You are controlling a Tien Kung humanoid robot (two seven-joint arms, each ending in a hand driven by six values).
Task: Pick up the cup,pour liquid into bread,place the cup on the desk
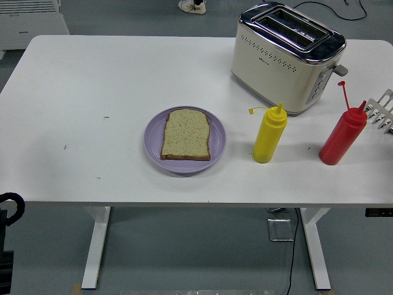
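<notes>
While no cup shows anywhere in the head view, the white table (92, 80) fills most of the frame, and the slice of bread (186, 134) lies flat on a round lavender plate (153, 141) a little above and left of the frame's centre. Just right of the plate stands a yellow squeeze bottle (269, 134), upright, its small cap hanging open off the nozzle to the left. Further right, near the frame's right edge, stands a red squeeze bottle (342, 136), also upright, with its thin capped tip pointing up. Behind both bottles, in the upper right of the frame, sits a cream and chrome toaster (285, 55) with two slots on top, set at an angle to the table edge. At the right edge, beside the red bottle, the pale prongs of some rack or utensil (384, 109) poke in. Neither robot hand is visible over the table, so their state cannot be told; only a bit of black hardware (8, 212) shows at the lower left, below the table's near edge. A shoe (191, 5) shows at the top edge beyond the table.
</notes>
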